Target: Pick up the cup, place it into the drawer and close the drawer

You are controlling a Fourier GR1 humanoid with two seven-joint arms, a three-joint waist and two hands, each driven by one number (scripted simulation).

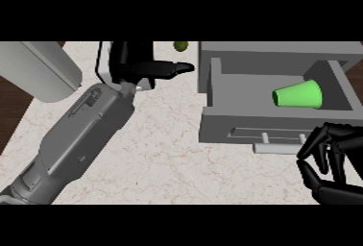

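Observation:
A green cup (298, 94) lies on its side inside the open grey drawer (241, 126), near its right wall, with the wide mouth pointing right. My right hand (327, 161) hangs at the lower right, just in front of the drawer's front panel and beside its pale handle (278, 146). Its fingers are spread and loosely bent, holding nothing and apart from the cup. My left hand (145, 65) rests open at the top centre, thumb pointing right, left of the drawer.
The grey cabinet body (276, 49) surrounds the drawer at the upper right. A small green object (181, 46) sits at the counter's far edge. A large pale grey object (35, 69) fills the upper left. Marbled counter (170, 153) spreads across the middle.

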